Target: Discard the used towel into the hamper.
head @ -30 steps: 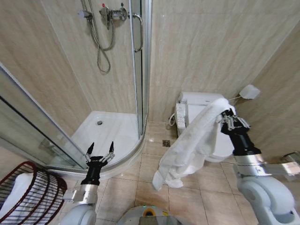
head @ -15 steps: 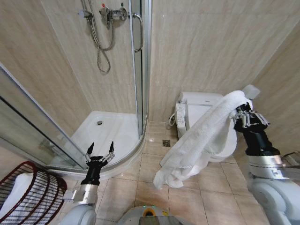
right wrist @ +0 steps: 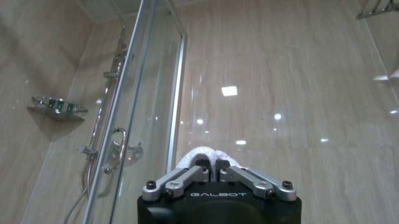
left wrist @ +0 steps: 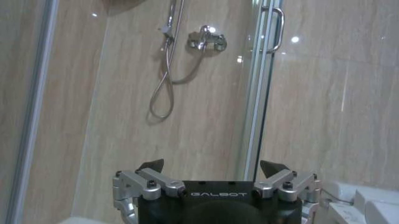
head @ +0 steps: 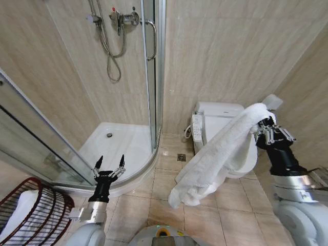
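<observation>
white towel (head: 218,159), reddish-brown open-weave hamper (head: 38,215)

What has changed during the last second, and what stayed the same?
The right gripper, shut on the towel, moved up and to the robot's right, away from the toilet; the towel went with it and hangs in the air. The left gripper stayed open and parked low. The hamper did not move.

Open tiled floor (head: 169,202) between towel and hamper

Hung towel (head: 220,154) clear of toilet (head: 225,115); glass shower door (head: 154,77) stood left of it, hamper (head: 36,212) low at far left, rim unblocked.
</observation>
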You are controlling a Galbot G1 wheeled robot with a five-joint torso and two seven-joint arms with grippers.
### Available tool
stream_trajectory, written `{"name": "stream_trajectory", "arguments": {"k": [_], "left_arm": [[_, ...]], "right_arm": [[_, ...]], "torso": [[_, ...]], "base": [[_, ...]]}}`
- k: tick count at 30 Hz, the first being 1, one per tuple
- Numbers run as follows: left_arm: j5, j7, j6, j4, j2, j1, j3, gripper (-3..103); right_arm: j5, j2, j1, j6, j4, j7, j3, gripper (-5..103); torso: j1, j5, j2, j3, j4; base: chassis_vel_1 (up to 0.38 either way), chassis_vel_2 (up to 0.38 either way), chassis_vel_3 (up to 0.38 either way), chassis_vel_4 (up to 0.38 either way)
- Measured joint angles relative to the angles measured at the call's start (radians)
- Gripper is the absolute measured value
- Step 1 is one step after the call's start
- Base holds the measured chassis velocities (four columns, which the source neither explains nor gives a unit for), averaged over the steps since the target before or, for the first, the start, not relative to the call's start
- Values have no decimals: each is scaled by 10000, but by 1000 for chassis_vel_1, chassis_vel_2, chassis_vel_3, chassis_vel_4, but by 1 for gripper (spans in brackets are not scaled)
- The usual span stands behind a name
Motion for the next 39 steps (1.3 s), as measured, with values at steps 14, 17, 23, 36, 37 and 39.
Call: {"name": "stream_trajectory", "arguments": {"k": [14, 17, 23, 36, 37, 39], "left_arm": [[0, 0, 0, 0, 0, 0, 0, 100], [0, 0, 0, 0, 0, 0, 0, 100], [0, 0, 0, 0, 0, 0, 0, 100], [0, 0, 0, 0, 0, 0, 0, 100], [0, 0, 0, 0, 0, 0, 0, 100], [0, 0, 0, 0, 0, 0, 0, 100]], "right_arm": [[74, 149, -327, 282, -15, -537, 447, 4], [91, 168, -363, 329, -17, -619, 514, 4], [171, 170, -411, 382, -19, -674, 638, 4], [347, 159, -488, 383, -27, -703, 984, 4], [357, 160, -487, 383, -27, -703, 995, 4], [360, 162, -487, 384, -27, -704, 997, 4]], "torso": [[281, 0, 641, 360, 0], [333, 1, 753, 417, 0], [438, 0, 985, 545, 0], [700, 0, 1599, 896, 0], [724, 0, 1650, 922, 0], [734, 0, 1670, 933, 0]], "base": [[0, 0, 0, 0], [0, 0, 0, 0], [0, 0, 0, 0], [0, 0, 0, 0], [0, 0, 0, 0], [0, 0, 0, 0]]}}
